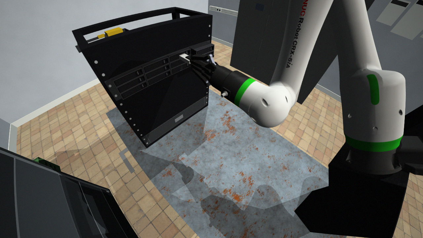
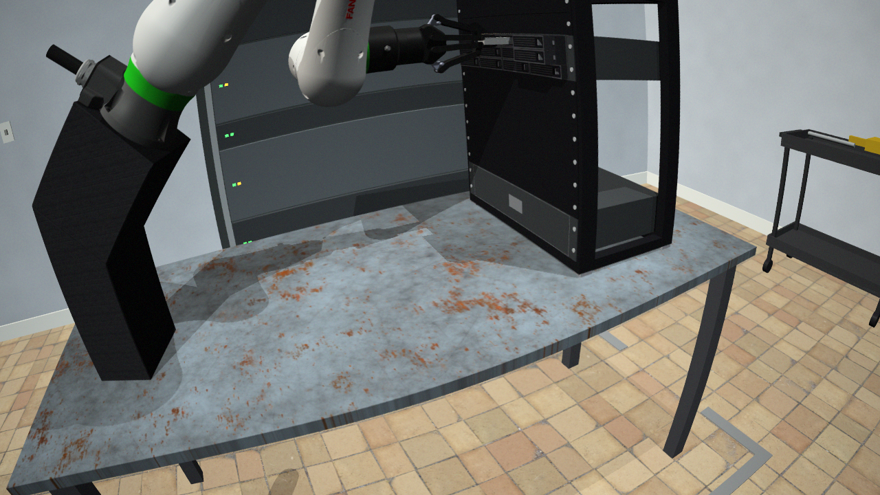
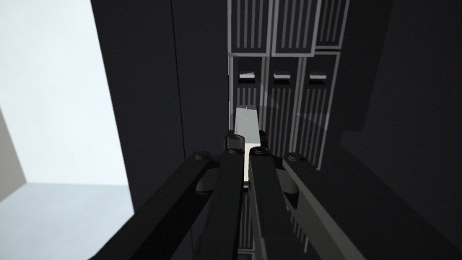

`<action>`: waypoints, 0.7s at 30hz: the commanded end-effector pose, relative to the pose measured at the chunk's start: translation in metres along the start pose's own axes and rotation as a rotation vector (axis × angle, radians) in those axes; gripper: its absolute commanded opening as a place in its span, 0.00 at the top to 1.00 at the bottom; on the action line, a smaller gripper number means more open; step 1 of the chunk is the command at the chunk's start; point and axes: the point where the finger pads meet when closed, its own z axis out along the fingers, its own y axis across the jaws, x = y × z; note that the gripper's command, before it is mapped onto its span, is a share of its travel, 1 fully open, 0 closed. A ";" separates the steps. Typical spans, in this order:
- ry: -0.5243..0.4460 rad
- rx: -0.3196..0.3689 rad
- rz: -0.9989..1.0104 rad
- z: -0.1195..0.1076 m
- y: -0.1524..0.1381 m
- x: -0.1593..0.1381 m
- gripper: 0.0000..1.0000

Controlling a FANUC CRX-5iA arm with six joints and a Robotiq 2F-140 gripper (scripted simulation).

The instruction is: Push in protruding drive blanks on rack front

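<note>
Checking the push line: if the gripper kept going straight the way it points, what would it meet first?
The front of the rack's drive bays, right ahead of the shut gripper; contact looks likely already, though depth is unclear.

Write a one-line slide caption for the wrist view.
Shut black gripper holding a light-grey piece up to the black rack.

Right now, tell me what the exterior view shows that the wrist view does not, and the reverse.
Exterior only: the rusty grey metal table under the tall black open-frame rack, the black pedestal and a black cart. Wrist only: three small slots in the ribbed bay fronts above the grey piece. Both: the shut black gripper holding the pale grey piece.
</note>
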 end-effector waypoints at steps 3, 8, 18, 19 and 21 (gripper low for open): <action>0.000 0.001 0.000 0.002 -0.001 0.000 0.90; 0.000 0.001 0.000 0.003 -0.001 0.000 0.90; 0.000 0.001 0.000 0.004 -0.001 0.000 0.90; 0.000 0.001 0.000 0.005 -0.001 0.000 0.90; 0.000 0.001 0.000 0.006 -0.001 0.000 0.90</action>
